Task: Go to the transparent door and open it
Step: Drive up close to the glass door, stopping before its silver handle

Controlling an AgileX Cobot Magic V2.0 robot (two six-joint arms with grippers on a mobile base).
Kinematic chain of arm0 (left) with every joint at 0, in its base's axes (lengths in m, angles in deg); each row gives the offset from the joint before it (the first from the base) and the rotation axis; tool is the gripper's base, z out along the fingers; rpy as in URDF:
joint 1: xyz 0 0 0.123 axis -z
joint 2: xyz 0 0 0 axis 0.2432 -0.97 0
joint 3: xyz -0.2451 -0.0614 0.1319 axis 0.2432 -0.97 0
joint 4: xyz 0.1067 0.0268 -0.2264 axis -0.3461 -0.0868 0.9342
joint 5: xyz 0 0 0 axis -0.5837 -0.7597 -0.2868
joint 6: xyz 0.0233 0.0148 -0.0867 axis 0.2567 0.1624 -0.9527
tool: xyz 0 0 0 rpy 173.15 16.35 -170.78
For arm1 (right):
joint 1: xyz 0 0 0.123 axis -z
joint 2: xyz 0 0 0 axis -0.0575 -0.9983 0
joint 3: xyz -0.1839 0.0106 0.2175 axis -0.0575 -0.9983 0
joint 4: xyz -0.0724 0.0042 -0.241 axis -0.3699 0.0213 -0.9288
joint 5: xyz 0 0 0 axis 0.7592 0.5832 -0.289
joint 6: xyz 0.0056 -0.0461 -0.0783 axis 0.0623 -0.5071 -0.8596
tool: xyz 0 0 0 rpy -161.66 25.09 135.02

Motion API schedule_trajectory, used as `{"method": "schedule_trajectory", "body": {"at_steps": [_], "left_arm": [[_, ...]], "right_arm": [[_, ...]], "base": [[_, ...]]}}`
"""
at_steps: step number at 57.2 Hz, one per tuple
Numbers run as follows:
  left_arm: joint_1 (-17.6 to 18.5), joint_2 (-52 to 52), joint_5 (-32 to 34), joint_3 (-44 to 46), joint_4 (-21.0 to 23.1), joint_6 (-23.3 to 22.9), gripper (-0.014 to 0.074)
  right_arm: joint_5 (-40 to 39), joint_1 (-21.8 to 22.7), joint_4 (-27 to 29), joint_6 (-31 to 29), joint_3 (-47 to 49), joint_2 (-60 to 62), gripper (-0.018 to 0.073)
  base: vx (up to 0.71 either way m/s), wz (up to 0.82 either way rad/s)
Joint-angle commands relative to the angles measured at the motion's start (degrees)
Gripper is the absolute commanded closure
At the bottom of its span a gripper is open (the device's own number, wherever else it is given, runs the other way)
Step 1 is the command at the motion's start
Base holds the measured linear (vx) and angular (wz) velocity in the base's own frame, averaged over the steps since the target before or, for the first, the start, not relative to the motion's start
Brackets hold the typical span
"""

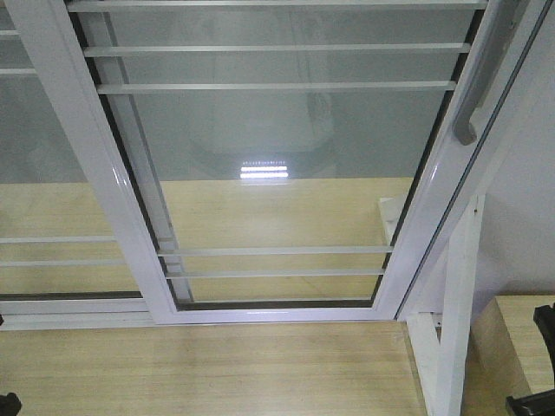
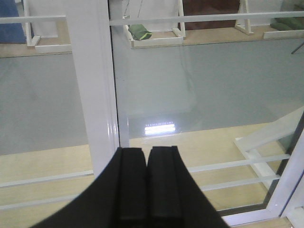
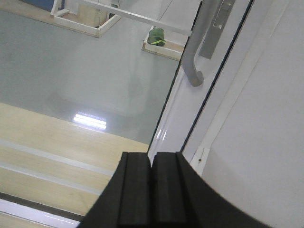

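The left gripper (image 2: 147, 190) has its two black fingers pressed together, with nothing between them. The right gripper (image 3: 152, 190) is the same: fingers together, holding nothing. Below is a pale wood floor (image 1: 217, 373). Just ahead stands the door (image 1: 277, 156), a big clear glass in a shiny white frame with thin white bars across it. It fills the middle of the front view. Its handle (image 3: 192, 66), a long curved grey bar, sits on the door's right edge, next to the wall (image 3: 266, 118). The right gripper is below the handle and near it, but not touching. The left gripper points at the glass just right of a white post, which seems to be where the door meets the other panel (image 1: 43, 173), the one with no handle. I think reaching for the handle comes next, and it could go wrong. With its fingers together, the gripper cannot go around the bar, so it may bump it or slide off. The glass is clear, with a bright glare (image 1: 263, 169), so an arm could hit it. The white stand (image 1: 455, 347) low on the right is close too, and the robot could knock it.
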Motion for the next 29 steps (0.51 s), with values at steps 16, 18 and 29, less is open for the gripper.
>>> {"method": "schedule_trajectory", "body": {"at_steps": [16, 18, 29], "left_arm": [[0.03, 0.74, 16.81, -1.71, -1.39, -2.62, 0.0596], [0.03, 0.74, 17.98, -1.71, -0.42, -3.84, 0.0596], [0.03, 0.74, 19.66, -1.71, 0.72, -4.72, 0.0596]], "right_arm": [[-4.84, 0.21, -4.57, -4.23, -0.80, 0.75, 0.0557], [-4.84, 0.21, -4.57, -4.23, -0.80, 0.75, 0.0557], [-4.84, 0.21, -4.57, -4.23, -0.80, 0.75, 0.0557]], "base": [[0.00, 0.00], [0.00, 0.00], [0.00, 0.00]]}}
